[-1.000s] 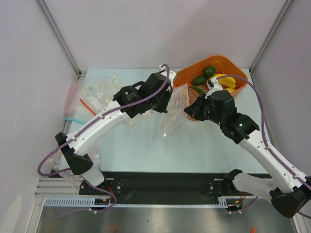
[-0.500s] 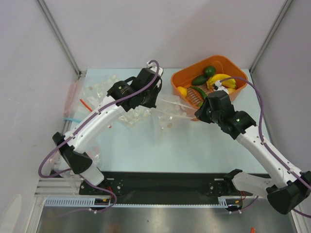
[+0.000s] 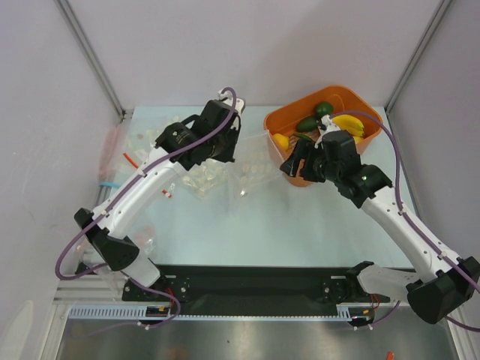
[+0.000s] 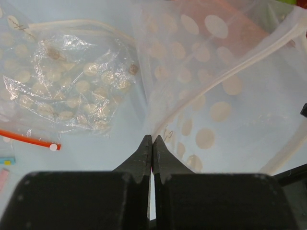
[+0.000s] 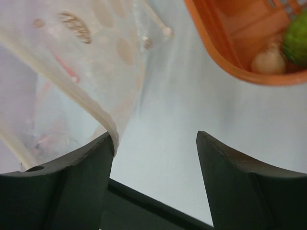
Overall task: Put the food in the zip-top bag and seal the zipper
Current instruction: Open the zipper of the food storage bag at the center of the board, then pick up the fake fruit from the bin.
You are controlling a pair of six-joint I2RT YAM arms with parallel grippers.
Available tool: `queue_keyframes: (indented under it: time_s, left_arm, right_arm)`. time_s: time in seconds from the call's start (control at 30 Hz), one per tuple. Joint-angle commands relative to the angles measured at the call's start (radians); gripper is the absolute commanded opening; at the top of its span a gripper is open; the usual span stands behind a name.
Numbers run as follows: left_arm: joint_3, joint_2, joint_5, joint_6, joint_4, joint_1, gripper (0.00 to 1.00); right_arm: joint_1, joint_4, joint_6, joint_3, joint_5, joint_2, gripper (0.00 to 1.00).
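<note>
From above, the left gripper (image 3: 231,152) is clenching the dotted bag (image 3: 253,169). The right gripper (image 3: 291,163) is hanging released just before the basket (image 3: 367,105), which is holding the food (image 3: 346,122).

Left wrist: 2 fingers (image 4: 144,155) are pinching the bag's film at their tips.

Right wrist: the jaws are gaping, and the zipper (image 5: 72,91) is lying beside 1 of them.

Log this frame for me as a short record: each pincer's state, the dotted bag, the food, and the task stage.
left pincer: shut on an edge of the zip-top bag
right pincer: open, holding nothing; the zipper lies beside one finger
zip-top bag: between the arms, beside the orange basket; no food seen inside
food: banana, avocado and lemon in the orange basket
other items: crumpled dotted bag on the table
task stage: nothing bagged yet
</note>
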Motion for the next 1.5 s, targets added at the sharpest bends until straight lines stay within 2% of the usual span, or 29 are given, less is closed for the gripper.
queue_keyframes:
  time_s: [0.0, 0.27, 0.47, 0.63, 0.73, 0.8, 0.93, 1.03, 1.17, 1.37, 1.47]
  left_arm:
    - [0.069, 0.026, 0.016, 0.04, 0.021, 0.008, 0.0]
    - [0.189, 0.112, -0.073, 0.118, -0.03, 0.019, 0.0]
    - [0.226, 0.142, -0.04, 0.12, -0.011, 0.048, 0.0]
    - [0.263, 0.165, -0.041, 0.12, -0.005, 0.05, 0.0]
    - [0.266, 0.169, -0.047, 0.118, -0.011, 0.048, 0.0]
    - [0.267, 0.163, -0.059, 0.117, -0.01, 0.048, 0.0]
    - [0.266, 0.155, -0.061, 0.117, -0.003, 0.048, 0.0]
    - [0.252, 0.149, -0.049, 0.111, 0.001, 0.048, 0.0]
    - [0.218, 0.132, -0.033, 0.109, 0.015, 0.045, 0.0]
    - [0.229, 0.142, -0.092, 0.125, -0.013, 0.008, 0.0]
    - [0.229, 0.14, -0.095, 0.118, -0.016, -0.004, 0.0]
  right_arm:
    - [-0.018, 0.137, -0.077, 0.069, -0.154, 0.009, 0.75]
    - [-0.135, 0.241, -0.094, 0.081, -0.269, 0.013, 0.75]
    - [-0.185, 0.251, -0.116, 0.103, -0.224, 0.064, 0.74]
    - [-0.238, 0.099, -0.094, 0.196, -0.11, 0.279, 0.66]
    - [-0.251, -0.039, -0.088, 0.314, -0.05, 0.434, 0.63]
    - [-0.251, -0.117, -0.09, 0.374, -0.03, 0.488, 0.62]
    - [-0.25, -0.179, -0.12, 0.373, 0.002, 0.555, 0.61]
    - [-0.244, -0.193, -0.137, 0.299, 0.017, 0.513, 0.61]
    - [-0.235, -0.187, -0.128, 0.158, 0.019, 0.363, 0.61]
    - [-0.241, -0.3, -0.074, -0.012, 0.077, 0.155, 0.61]
    - [-0.253, -0.348, -0.065, -0.037, 0.131, 0.05, 0.61]
